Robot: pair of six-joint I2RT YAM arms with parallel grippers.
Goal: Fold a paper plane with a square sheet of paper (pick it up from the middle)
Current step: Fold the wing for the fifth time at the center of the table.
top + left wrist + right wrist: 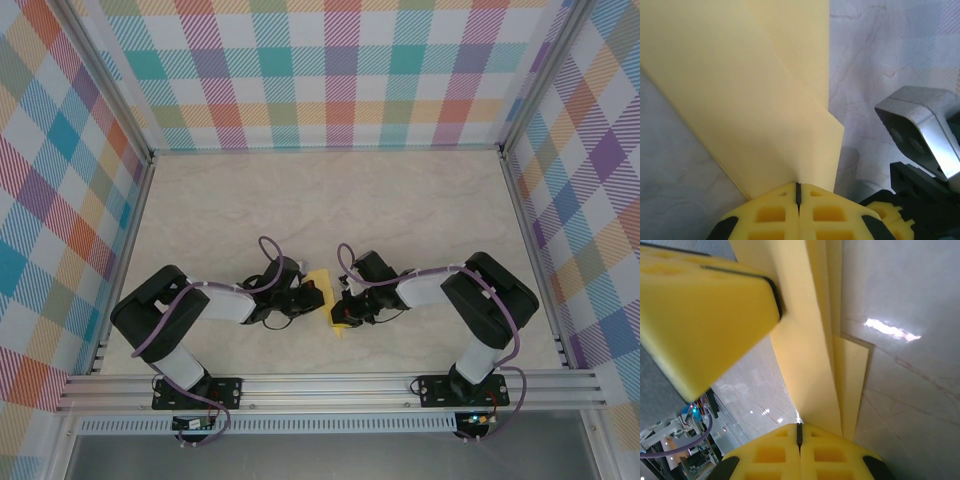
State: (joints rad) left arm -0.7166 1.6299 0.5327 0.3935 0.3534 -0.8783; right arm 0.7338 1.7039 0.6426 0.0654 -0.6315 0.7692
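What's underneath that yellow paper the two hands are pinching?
Pale marbled tabletop shows around the folded yellow paper, which the left hand and right hand each pinch. The patch directly beneath is covered by the paper itself.

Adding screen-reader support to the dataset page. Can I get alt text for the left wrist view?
A folded sheet of thin bright-yellow paper, layered with a diagonal crease, fans up and left from the left gripper, whose yellow fingers are shut on its lower end. Behind lies the pale marbled table; a grey metal bracket sits at the right edge.
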